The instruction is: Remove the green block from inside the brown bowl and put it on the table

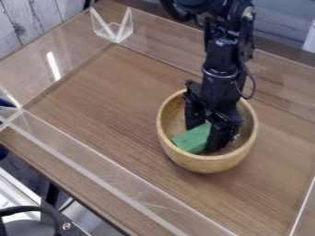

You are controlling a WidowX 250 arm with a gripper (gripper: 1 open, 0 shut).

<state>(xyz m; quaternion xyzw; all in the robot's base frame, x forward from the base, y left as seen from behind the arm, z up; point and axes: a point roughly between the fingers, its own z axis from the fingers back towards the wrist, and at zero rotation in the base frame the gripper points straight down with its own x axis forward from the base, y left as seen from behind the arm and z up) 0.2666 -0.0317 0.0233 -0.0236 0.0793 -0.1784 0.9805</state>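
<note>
The brown bowl (197, 162) stands on the table (99, 101), right of centre. Inside it lies the green block (190, 140), tilted against the bowl's left inner wall, with its right part hidden behind the fingers. My black gripper (207, 135) points straight down into the bowl. Its fingers (194, 118) stand apart, one on each side of the block, low around it. The jaws look open and the block still rests in the bowl.
Low clear acrylic walls (74, 152) edge the tabletop. A clear angled bracket (114, 26) stands at the back left corner. Dark cables (25, 221) hang below the table's front left edge. Bare wood stretches left of and in front of the bowl.
</note>
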